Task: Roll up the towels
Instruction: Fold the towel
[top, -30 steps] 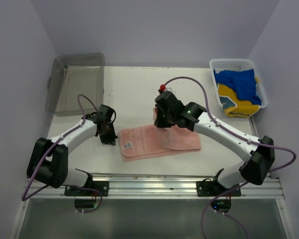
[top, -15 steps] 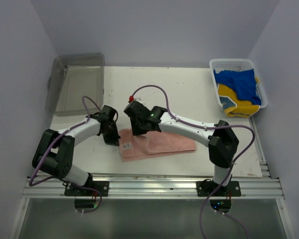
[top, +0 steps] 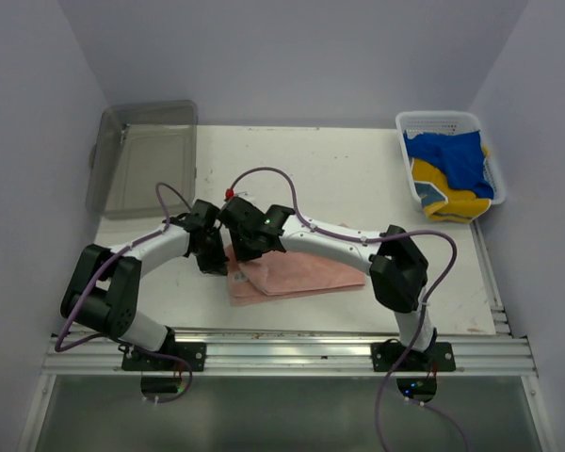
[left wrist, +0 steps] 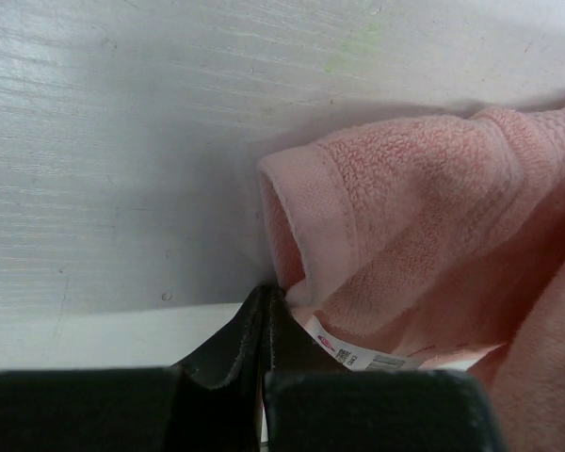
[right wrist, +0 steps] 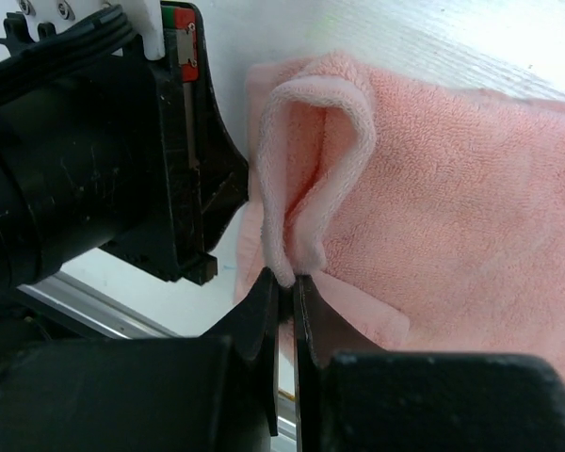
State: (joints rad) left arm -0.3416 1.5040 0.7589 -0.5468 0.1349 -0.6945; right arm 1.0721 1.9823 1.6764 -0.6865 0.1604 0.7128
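Note:
The salmon pink towel (top: 306, 273) lies folded near the table's front, between the arms. My right gripper (top: 248, 252) reaches across to its left end and is shut on a doubled loop of the towel's hem (right wrist: 311, 169), pinched at the tips (right wrist: 287, 281). My left gripper (top: 210, 256) is shut, and its tips (left wrist: 266, 294) press against the towel's hemmed left corner (left wrist: 301, 207) beside a white label (left wrist: 344, 350). No cloth shows between its fingers. The blue towel (top: 457, 155) and the yellow towel (top: 447, 196) lie in the basket.
A white mesh basket (top: 438, 117) stands at the back right. A grey translucent tray (top: 146, 151) stands at the back left. The left gripper's black body (right wrist: 94, 169) is close beside the right gripper. A metal rail (top: 292, 344) runs along the front edge.
My right gripper has swept left across the table with the pink towel's edge, folding it over toward the left gripper. The left gripper shifted slightly to the towel's left corner.

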